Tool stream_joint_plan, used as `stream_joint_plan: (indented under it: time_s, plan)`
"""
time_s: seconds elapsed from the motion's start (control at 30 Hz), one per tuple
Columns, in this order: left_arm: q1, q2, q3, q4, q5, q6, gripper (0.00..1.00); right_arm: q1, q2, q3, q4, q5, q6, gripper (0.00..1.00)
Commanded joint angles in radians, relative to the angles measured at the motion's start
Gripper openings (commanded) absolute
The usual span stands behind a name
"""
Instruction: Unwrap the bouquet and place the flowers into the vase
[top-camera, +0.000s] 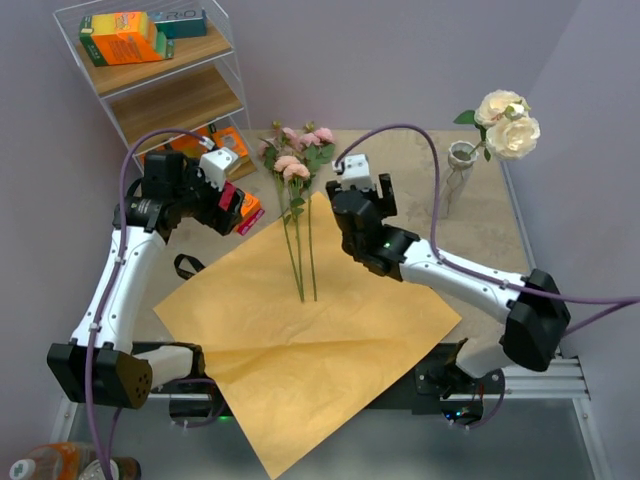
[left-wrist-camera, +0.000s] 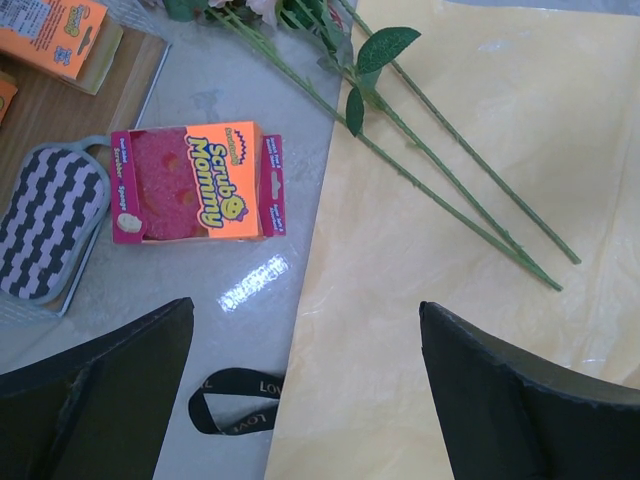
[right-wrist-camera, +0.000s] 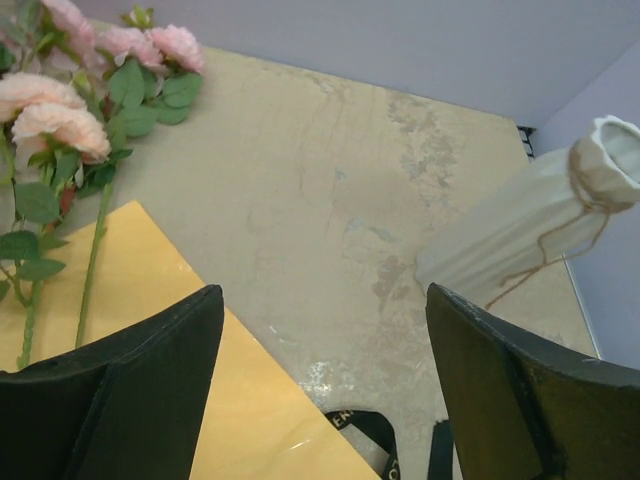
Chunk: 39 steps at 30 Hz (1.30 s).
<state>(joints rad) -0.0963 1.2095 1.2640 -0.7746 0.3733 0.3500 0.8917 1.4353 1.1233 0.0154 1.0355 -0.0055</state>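
Orange wrapping paper (top-camera: 330, 340) lies spread flat on the table, with the loose black ribbon (left-wrist-camera: 235, 412) off its left edge.

Three long-stemmed pink artificial flowers (top-camera: 298, 235) rest on the sheet. Their long axis runs from the middle of the paper toward the far edge, with the blooms past that edge and the cut ends nearest the arms.

The narrow-necked vase with a wavy white rim (top-camera: 461, 158) stands upright at the far right of the table, well apart from the stems. Two cream blooms (top-camera: 508, 124) stand in it.

The left gripper (left-wrist-camera: 306, 305) is spread wide and empty, hovering left of the stems. The right gripper (right-wrist-camera: 320, 300) is also spread and pinches nothing. It hovers just right of the blooms, between the pink flowers and the vase.

Judgement: unwrapping is done and the pink stems remain to be placed. The right arm is the better placed, since the stems lie to its left and the vase to its right. A pinch across the stems, at right angles to their length, looks necessary.
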Motion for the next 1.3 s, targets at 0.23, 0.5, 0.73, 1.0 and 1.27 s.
stream_joint_plan:
  time_s: [0.23, 0.5, 0.73, 1.0, 1.27]
  plan:
    - [0.007, 0.007, -0.038, 0.003, 0.03, -0.002, 0.99, -0.01, 0.486, 0.556, -0.412, -0.273, 0.252, 0.99]
    - [0.007, -0.047, -0.103, 0.037, -0.007, 0.04, 0.99, -0.126, 0.697, 0.699, -0.475, -0.472, 0.366, 0.62]
    - [0.007, -0.045, -0.106, 0.044, 0.001, 0.049, 0.99, -0.149, 0.846, 0.803, -0.506, -0.465, 0.32, 0.61]
    - [0.007, -0.037, -0.104, 0.041, 0.016, 0.055, 0.99, -0.201, 0.913, 0.865, -0.493, -0.568, 0.345, 0.61]
    - [0.007, -0.038, -0.121, 0.049, 0.007, 0.069, 0.99, -0.206, 0.952, 0.909, -0.486, -0.606, 0.351, 0.6]
